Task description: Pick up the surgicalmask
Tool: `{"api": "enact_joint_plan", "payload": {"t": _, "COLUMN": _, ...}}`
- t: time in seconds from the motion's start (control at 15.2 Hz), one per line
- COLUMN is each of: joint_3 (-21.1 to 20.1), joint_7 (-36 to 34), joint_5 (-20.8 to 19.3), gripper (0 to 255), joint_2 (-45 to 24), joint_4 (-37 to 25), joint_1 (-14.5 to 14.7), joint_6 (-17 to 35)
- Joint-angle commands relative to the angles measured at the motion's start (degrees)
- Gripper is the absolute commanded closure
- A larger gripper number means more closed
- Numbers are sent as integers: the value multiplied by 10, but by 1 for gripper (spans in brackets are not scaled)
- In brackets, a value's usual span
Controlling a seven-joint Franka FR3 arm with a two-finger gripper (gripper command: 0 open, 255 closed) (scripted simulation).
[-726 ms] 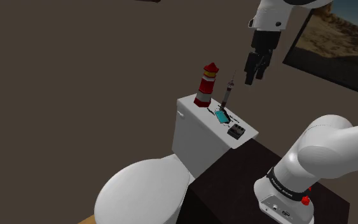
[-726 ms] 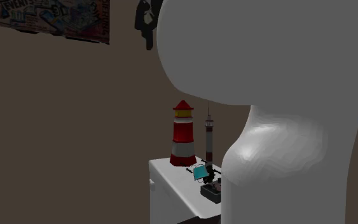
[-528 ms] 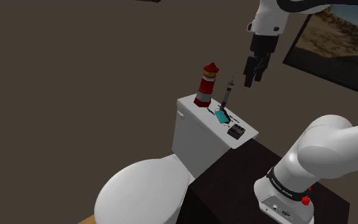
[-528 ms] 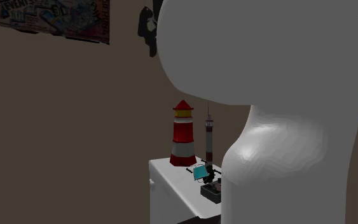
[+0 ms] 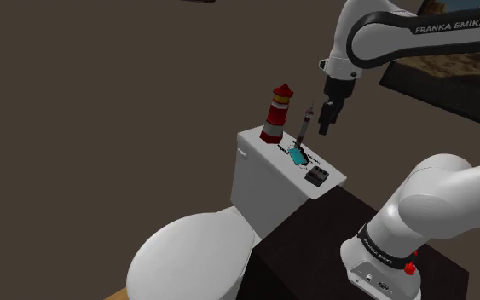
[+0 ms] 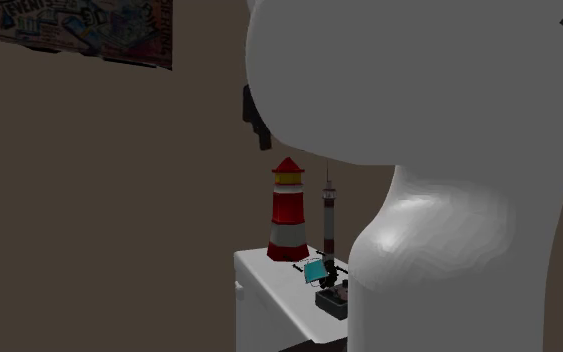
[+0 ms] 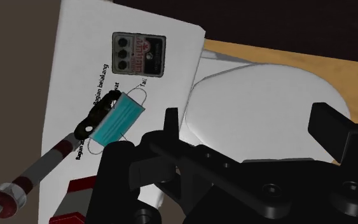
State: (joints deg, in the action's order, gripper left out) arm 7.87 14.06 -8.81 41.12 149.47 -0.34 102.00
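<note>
Evidently holding the hand (image 5: 324, 128) released and empty, spread for straddling, up to the shoulder view's right of the blue surgicalmask (image 5: 297, 156), flat on the toilet tank lid (image 5: 269, 151) between thin lighthouse and black box (image 5: 316, 176), inviting a top-down pinch.

Dull brown walls (image 5: 101, 85) surround a white toilet (image 5: 197, 251), with a desert picture (image 5: 461, 75) hanging behind

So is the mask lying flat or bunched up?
Flat: the blue mask lies spread out on the white toilet tank lid, its ear loops showing at both ends.
</note>
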Motion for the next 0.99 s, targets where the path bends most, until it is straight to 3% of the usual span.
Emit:
{"api": "enact_joint_plan", "payload": {"t": 0.0, "joint_3": 15, "joint_7": 23, "joint_5": -21, "gripper": 0, "joint_2": -20, "joint_4": 24, "joint_1": -4, "joint_6": 55}}
{"api": "enact_joint_plan", "payload": {"t": 0.46, "joint_3": 65, "joint_7": 89, "joint_5": -89, "gripper": 0, "joint_2": -131, "joint_4": 61, "joint_1": -18, "joint_6": 241}}
{"api": "enact_joint_plan", "payload": {"t": 0.92, "joint_3": 110, "joint_7": 147, "joint_5": -137, "gripper": 0, "joint_2": -296, "joint_4": 42, "joint_1": -27, "joint_6": 432}}
